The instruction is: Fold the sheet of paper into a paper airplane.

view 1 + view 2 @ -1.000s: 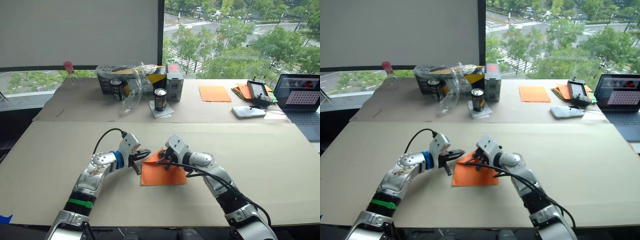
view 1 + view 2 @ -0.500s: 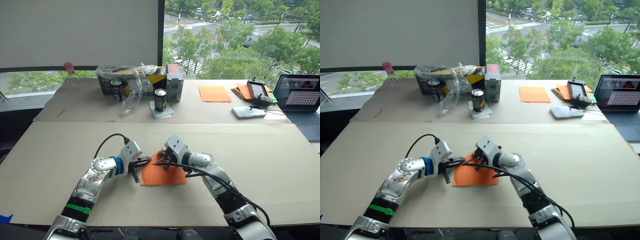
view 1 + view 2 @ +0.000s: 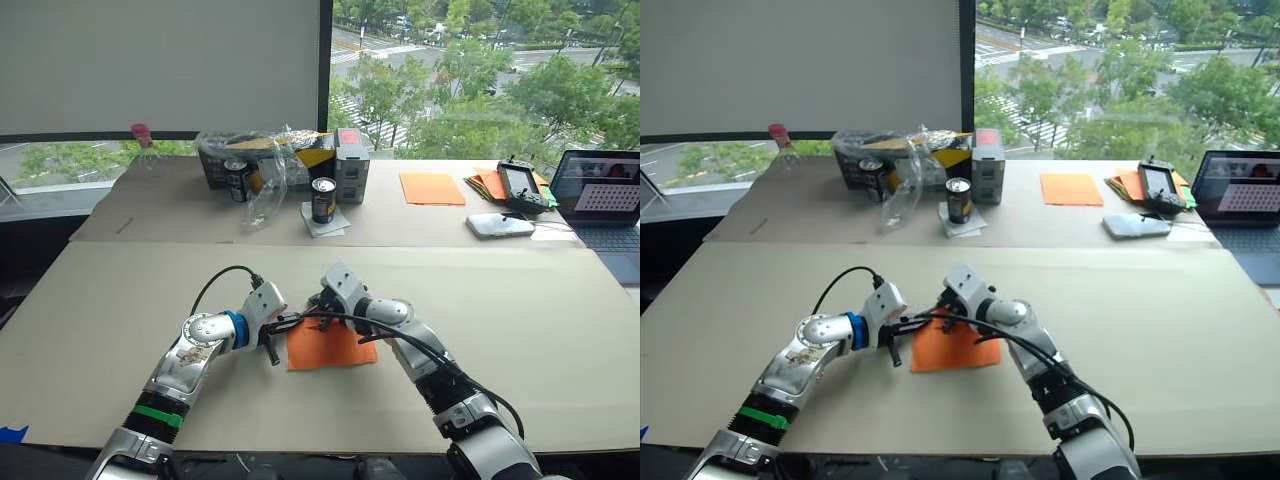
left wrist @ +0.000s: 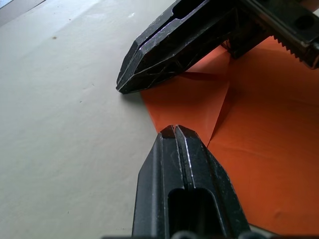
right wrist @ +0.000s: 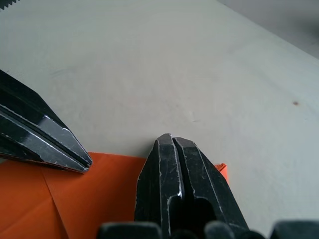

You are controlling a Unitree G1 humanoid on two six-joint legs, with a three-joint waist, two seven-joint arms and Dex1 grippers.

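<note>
Both pincers (image 3: 296,322) (image 3: 316,310) closed, atop orange sheet (image 3: 330,346)

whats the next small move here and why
Probably press the shut right gripper down and slide it along the fold to sharpen the crease. Both shut grippers meet at the far left corner of the paper, where a folded flap shows, and the left gripper rests by its crease.

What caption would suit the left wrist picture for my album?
Two pairs of shut black fingers meet at a folded corner of the creased orange sheet of paper on the beige table.
</note>
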